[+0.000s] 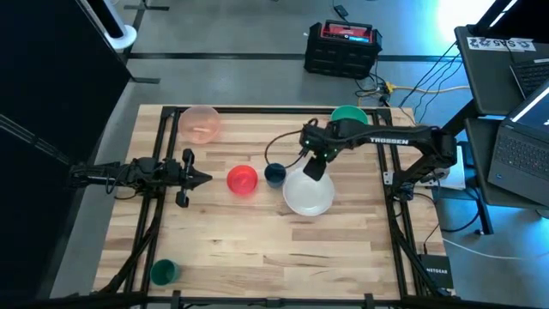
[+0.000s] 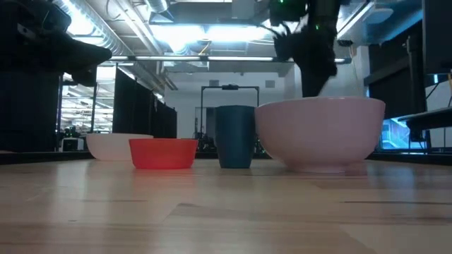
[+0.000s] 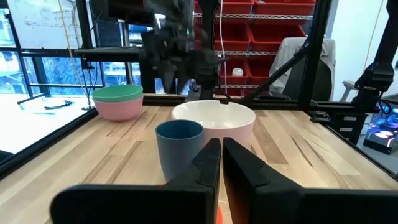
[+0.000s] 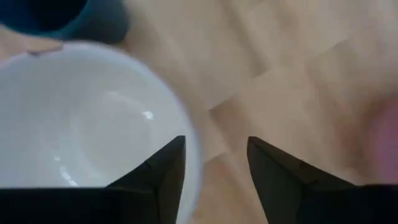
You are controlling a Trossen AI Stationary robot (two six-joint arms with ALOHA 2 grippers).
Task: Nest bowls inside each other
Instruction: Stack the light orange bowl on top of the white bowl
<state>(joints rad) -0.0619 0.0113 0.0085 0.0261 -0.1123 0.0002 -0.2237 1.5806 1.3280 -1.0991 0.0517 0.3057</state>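
The large white bowl stands on its base right of the table's middle, and shows in the low view as the big pinkish bowl on the right. My right gripper hangs open above its far rim, pointing down, clear of the rim. Left of it stand the small dark blue cup and the red bowl. The peach-pink bowl sits at the far left. A green bowl rests inside a pink bowl at the far right. My left gripper waits shut, level, left of the red bowl.
A small green bowl stands alone near the table's front left corner. Black frame rails run along the table's left and right sides. Bare wood lies between the bowls and the near edge.
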